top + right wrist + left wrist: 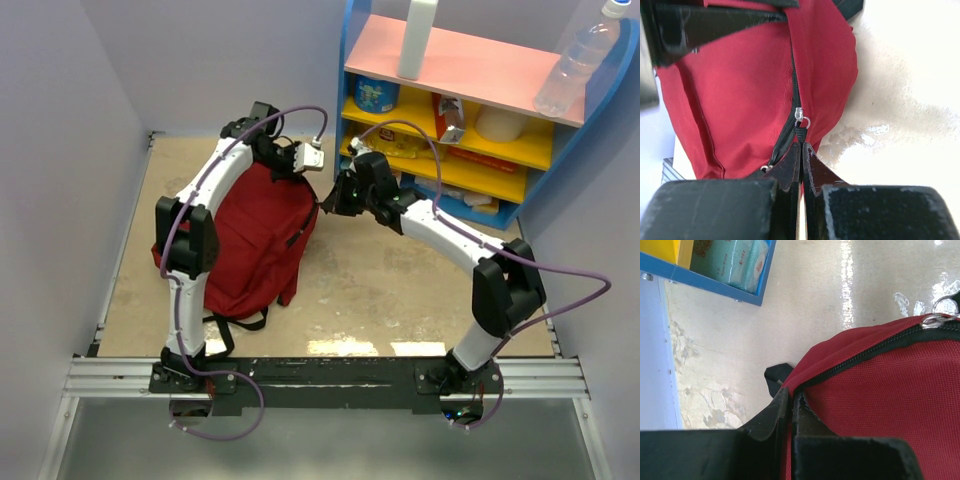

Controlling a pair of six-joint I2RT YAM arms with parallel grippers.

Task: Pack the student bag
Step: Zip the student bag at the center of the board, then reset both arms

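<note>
The dark red student bag [255, 235] lies on the table at the left, black straps trailing at its near end. My left gripper [292, 160] is shut on the bag's fabric at its far top edge, beside the black zipper [870, 351]. The red fabric [880, 405] covers the lower right of the left wrist view. My right gripper [335, 200] is at the bag's right top corner, shut on the black zipper pull tab [801, 136] that hangs from the silver slider [799, 115]. The zipper runs closed above the slider. No books show in any view.
A blue shelf unit [470, 110] with pink top and yellow shelves stands at the back right, holding a white bottle [418, 38], a clear bottle [578, 62], packets and tubs. Its blue bottom edge [715, 282] is close to the left gripper. Walls flank both sides.
</note>
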